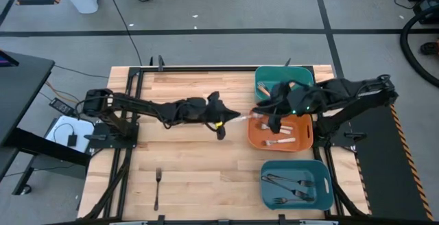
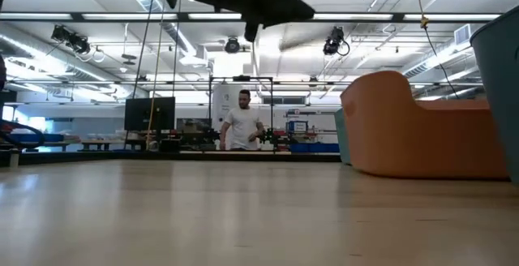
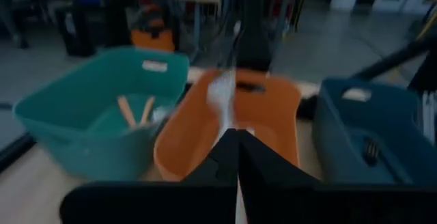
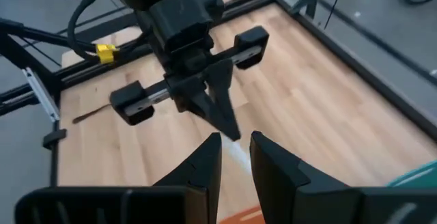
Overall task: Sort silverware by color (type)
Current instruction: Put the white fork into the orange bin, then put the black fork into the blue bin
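The left gripper (image 1: 233, 116) sits over the middle of the desk (image 1: 192, 163), fingers pinched together on a white-handled fork (image 1: 248, 117) that sticks out toward the orange bin (image 1: 255, 137). In the left wrist view the fork (image 3: 222, 101) is blurry but you can see it poking out past the closed fingertips, right at the orange bin's near rim.

The right gripper (image 1: 259, 111) is nose to nose with it, hovering at the inner edge of the orange bin. Its fingers (image 4: 205, 162) are a little apart with the pale fork running between them; can't say if they actually touch it.

Outward from there: the orange bin has a couple more white-handled forks (image 1: 280, 142) lying in it. The green bin (image 1: 263, 74) behind it holds orange-handled forks (image 3: 134, 110), and the blue bin (image 1: 266, 192) closer to the front has a bunch of dark grey forks (image 1: 291, 186). One dark fork (image 1: 157, 187) is lying alone on the desk near the front left, well apart from everything.

There's a person (image 2: 242, 122) standing way back in the room.
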